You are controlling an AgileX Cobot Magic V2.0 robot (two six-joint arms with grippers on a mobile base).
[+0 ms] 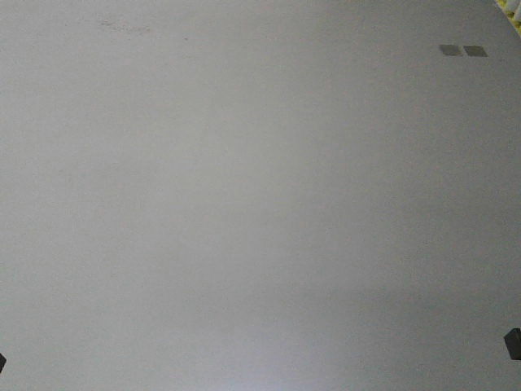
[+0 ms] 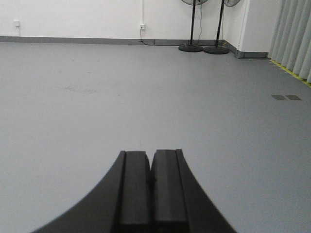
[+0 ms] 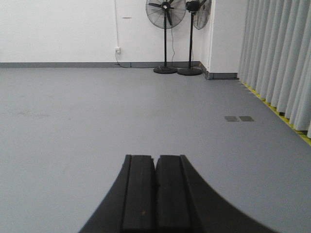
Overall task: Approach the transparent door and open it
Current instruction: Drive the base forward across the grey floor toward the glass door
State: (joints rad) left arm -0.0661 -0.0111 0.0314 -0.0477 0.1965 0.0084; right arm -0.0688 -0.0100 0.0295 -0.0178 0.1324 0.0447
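Grey floor (image 1: 244, 204) fills the front-facing view, broken only by two small dark floor plates (image 1: 462, 50) near the upper right corner, a bit of yellow-edged curtain in that corner and dark gripper tips at the lower left and right edges. The transparent door is not found in any of the three views: no glass panel, frame or handle can be identified, so its position cannot be stated.

In the wrist views a white wall (image 3: 58, 29) with a socket (image 3: 117, 50) is noted, along with two pedestal fans (image 3: 165, 34) in the far corner and pale pleated curtains (image 3: 277, 58) along the right side.

The left gripper (image 2: 150, 158) is held well above the floor, its jaws pressed together with nothing between them. The right gripper (image 3: 155, 162) is likewise closed and empty.

The task is judged to be at its outset. The door is not yet sighted, the approach is not completed, and nothing is contacted. It is judged that the base must be turned or driven until the door is seen. Reaching the door and opening it are both left to be done.
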